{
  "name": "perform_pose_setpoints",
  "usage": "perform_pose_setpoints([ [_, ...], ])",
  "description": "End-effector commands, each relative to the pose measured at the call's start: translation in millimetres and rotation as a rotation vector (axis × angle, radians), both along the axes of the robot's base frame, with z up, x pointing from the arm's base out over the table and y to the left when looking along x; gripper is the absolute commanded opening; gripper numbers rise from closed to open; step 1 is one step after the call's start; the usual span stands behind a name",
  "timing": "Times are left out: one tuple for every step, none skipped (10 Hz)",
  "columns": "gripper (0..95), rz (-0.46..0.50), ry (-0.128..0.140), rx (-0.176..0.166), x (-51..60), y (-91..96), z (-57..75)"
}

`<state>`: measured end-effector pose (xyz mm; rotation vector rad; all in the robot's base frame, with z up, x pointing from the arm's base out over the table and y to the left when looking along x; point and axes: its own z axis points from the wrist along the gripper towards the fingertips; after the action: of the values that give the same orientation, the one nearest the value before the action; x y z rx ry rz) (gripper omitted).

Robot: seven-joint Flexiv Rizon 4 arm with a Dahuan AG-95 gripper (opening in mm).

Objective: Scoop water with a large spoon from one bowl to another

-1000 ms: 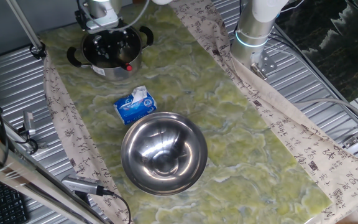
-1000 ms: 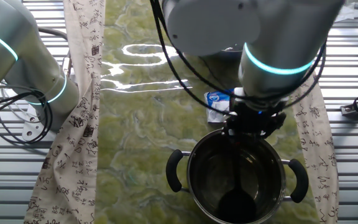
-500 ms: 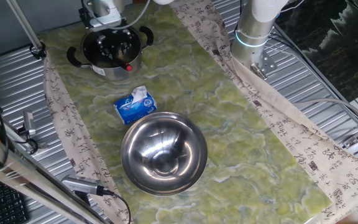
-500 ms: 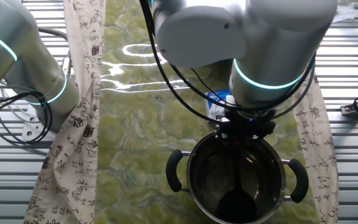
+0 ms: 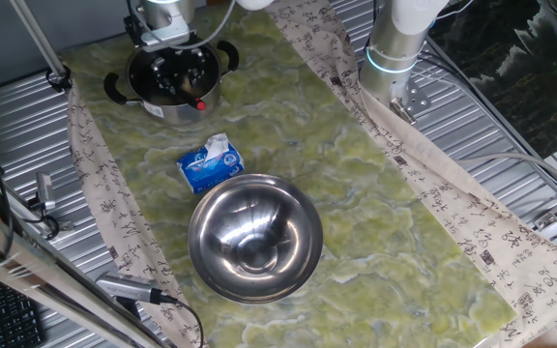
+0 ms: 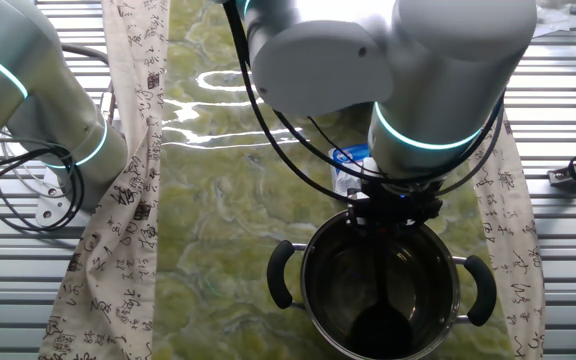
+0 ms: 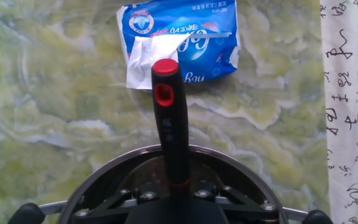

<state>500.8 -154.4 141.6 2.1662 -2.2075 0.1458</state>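
The large spoon leans in a black-handled steel pot (image 5: 216, 60), its small red end (image 5: 200, 104) resting over the rim. In the hand view its dark handle (image 7: 171, 134) runs from the red end straight down between the dark parts of my gripper (image 7: 173, 210). My gripper (image 5: 172, 60) sits right over the pot, its tip at the rim in the other fixed view (image 6: 393, 208). The dark spoon bowl (image 6: 381, 328) lies on the pot's bottom. The fingers are dark and blurred, so their grip does not show. A large steel bowl (image 5: 201, 253) stands nearer the front. I cannot make out water.
A blue-and-white tissue pack (image 5: 211, 164) lies between the pot and the bowl, just beyond the spoon's red end in the hand view (image 7: 185, 34). The arm's base (image 5: 392, 58) stands at the back right. Patterned cloth strips (image 5: 95, 193) edge the green mat, with ribbed metal outside.
The gripper and wrist have shifted slightly over the pot, leftward in the other fixed view. The spoon, the pot and the bowl have not moved.
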Motion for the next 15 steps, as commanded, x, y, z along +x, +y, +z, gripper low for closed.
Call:
perform_pose_setpoints([
  [38.0,0.001,-0.002,0.002,-0.4,0.1,-1.0],
  [38.0,0.001,-0.003,0.002,-0.1,0.1,-2.1],
  [38.0,0.002,-0.004,0.003,0.0,0.1,-2.8],
  [38.0,0.001,-0.004,0.005,0.2,0.1,-4.4],
  [38.0,0.002,-0.005,0.006,0.3,0.1,-5.6],
  [38.0,0.002,-0.005,0.006,0.5,0.2,-7.2],
  [38.0,0.003,-0.005,0.006,0.6,0.2,-8.8],
  [38.0,0.001,-0.005,0.005,0.3,0.2,-9.5],
  [38.0,0.001,-0.006,0.004,0.0,0.2,-10.8],
  [38.0,0.001,-0.007,0.005,-0.3,0.2,-12.0],
  [38.0,0.001,-0.008,0.005,-0.4,0.2,-13.0],
  [38.0,0.000,-0.009,0.006,-0.6,0.2,-13.3],
  [38.0,0.000,-0.009,0.006,-0.4,0.3,-13.6],
  [38.0,-0.001,-0.009,0.007,-0.3,0.3,-13.9],
  [38.0,-0.003,-0.008,0.009,-0.2,0.5,-14.1],
])
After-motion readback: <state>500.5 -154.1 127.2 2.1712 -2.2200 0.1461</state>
